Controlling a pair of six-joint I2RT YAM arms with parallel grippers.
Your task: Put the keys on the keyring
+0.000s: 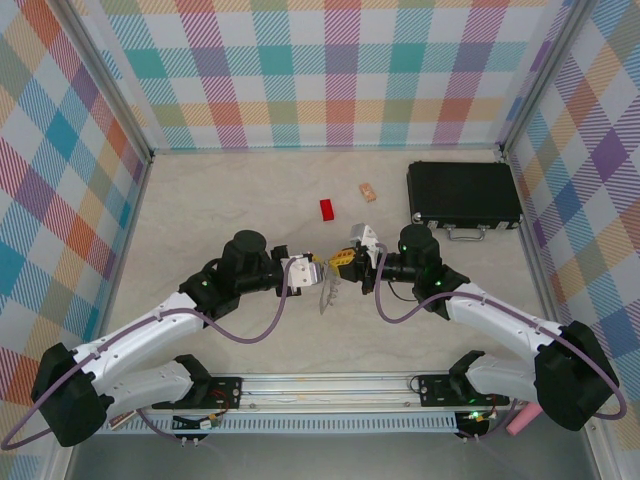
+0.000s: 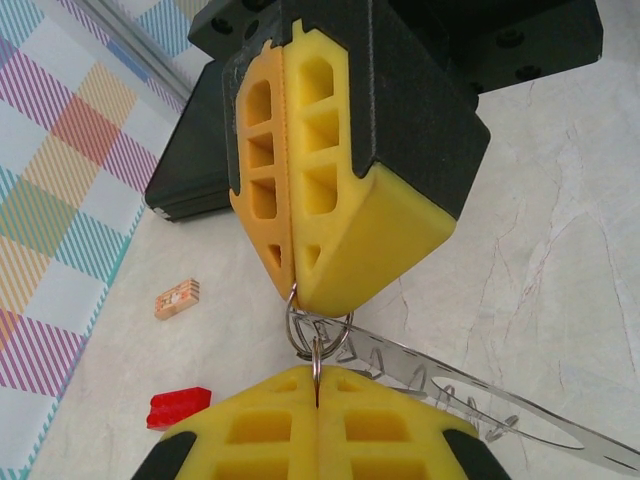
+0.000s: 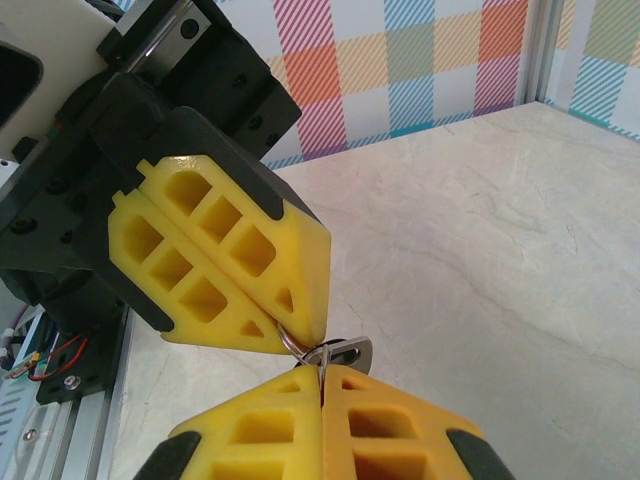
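The flat grey keyring (image 2: pixel 470 395) hangs above the middle of the tabletop (image 1: pixel 200 200), where the left gripper (image 2: pixel 316 398) and right gripper (image 2: pixel 291 282) meet tip to tip, each pinched tight on small wire loops (image 2: pixel 318 338) at its edge, with a red block (image 1: pixel 328 209), tan block (image 1: pixel 368 190) and black case (image 1: pixel 463 193) nearer the far edge.

Pastel plaid walls (image 1: pixel 320 70); cream marbled bench (image 1: pixel 250 200); red block (image 1: pixel 328 209), tan block (image 1: pixel 368 191), black case (image 1: pixel 462 193); yellow-fingered left end effector (image 2: pixel 316 388) and right end effector (image 2: pixel 293 283); silver-grey keyring (image 2: pixel 470 396).
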